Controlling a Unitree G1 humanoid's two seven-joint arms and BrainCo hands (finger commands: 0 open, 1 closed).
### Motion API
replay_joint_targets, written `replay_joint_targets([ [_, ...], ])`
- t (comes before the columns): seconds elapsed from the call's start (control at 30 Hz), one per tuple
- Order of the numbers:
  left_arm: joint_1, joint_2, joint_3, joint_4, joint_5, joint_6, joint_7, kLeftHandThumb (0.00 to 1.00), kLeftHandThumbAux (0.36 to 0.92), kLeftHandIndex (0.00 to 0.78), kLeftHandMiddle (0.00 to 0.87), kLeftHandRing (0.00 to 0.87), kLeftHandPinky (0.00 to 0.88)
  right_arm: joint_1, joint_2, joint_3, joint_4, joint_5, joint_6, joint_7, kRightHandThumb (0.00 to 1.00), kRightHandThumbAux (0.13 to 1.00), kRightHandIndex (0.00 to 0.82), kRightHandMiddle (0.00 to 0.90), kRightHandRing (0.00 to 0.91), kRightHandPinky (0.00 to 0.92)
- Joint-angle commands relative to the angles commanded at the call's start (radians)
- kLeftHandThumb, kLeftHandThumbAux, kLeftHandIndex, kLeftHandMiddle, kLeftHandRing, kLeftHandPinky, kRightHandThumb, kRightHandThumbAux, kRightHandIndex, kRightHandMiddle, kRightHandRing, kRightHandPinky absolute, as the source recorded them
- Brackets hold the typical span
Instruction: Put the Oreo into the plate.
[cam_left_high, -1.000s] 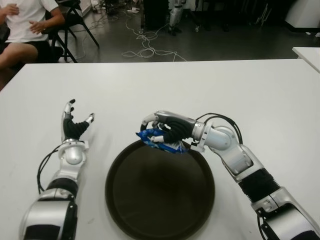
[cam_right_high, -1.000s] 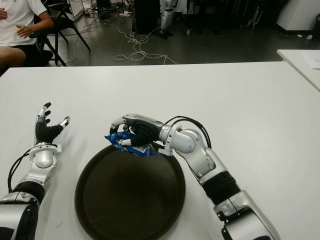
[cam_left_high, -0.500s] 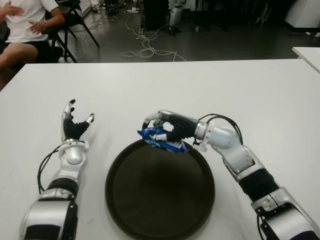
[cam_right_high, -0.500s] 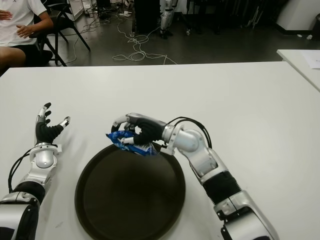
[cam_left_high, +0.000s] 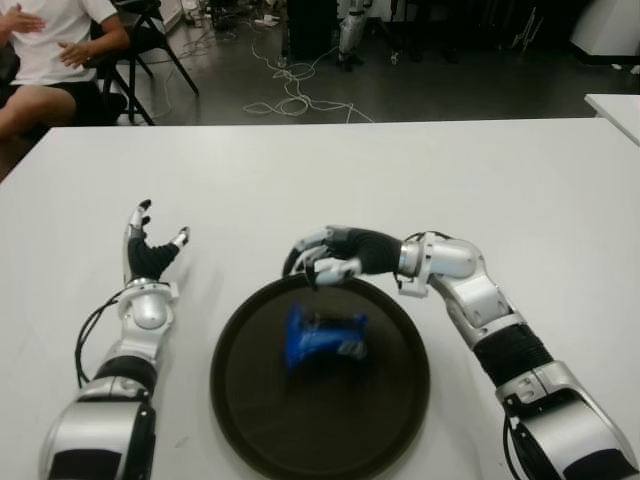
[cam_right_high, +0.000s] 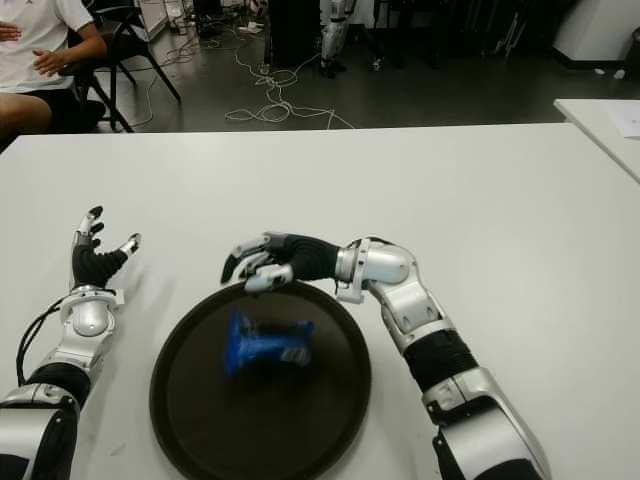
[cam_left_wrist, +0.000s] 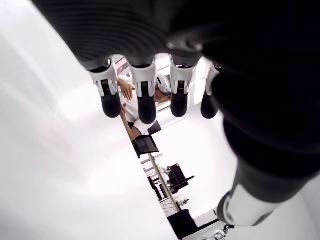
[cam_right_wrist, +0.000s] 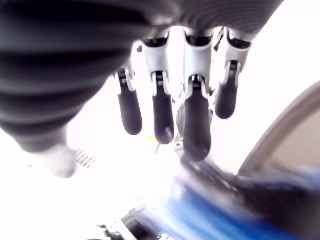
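The blue Oreo packet (cam_left_high: 322, 339) is inside the big round dark brown plate (cam_left_high: 400, 400). It sits near the middle, a little below and in front of the fingertips of the robot's right hand (cam_left_high: 325, 260). It looks blurry, so it may be falling or sliding and not settled.

The right hand hovers over the far rim of the plate. Its fingers (cam_right_wrist: 162, 112) are still bent and curl downward, and they hold nothing. In the right wrist view the blue packet shows just past the fingertips, not between them. The hand is probably up there because that is a good spot to let the packet drop, so it lands inside the rim and not on the white table (cam_left_high: 520, 190).

The left hand (cam_left_high: 148, 255) shows beside the plate, on its left side, well apart from the packet. Its fingers (cam_left_wrist: 145, 100) point up, spread and loose, with nothing in them. It looks like it is just keeping out of the way, since one hand is enough for this job.

The job looks nearly done. What is left, I think, is for the packet to lie still and for the right hand to pull away without bumping the rim.

A person in a white shirt (cam_left_high: 50, 40) sits on a chair far behind the table.
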Motion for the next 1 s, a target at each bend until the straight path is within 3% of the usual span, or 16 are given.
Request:
replay_joint_targets([
  [0.67, 0.002, 0.002, -0.003, 0.001, 0.004, -0.003, 0.002, 0.0, 0.787, 0.053, 0.083, 0.063, 0.052, -0.018, -0.003, 0.004, 0.021, -0.034, 0.025, 0.007, 0.0, 0.195, 0.0, 0.0, 0.0, 0.0],
  [0.8, 0.002, 0.002, -0.004, 0.001, 0.005, -0.005, 0.002, 0.0, 0.776, 0.053, 0.088, 0.072, 0.062, -0.011, -0.009, 0.011, 0.017, -0.075, -0.023, -0.025, 0.0, 0.186, 0.0, 0.0, 0.0, 0.0],
  [1.0, 0.001, 0.002, -0.002, 0.003, 0.003, -0.005, 0.001, 0.0, 0.775, 0.056, 0.096, 0.083, 0.069, -0.024, 0.006, 0.005, 0.057, -0.068, -0.061, -0.011, 0.0, 0.185, 0.0, 0.0, 0.0, 0.0],
])
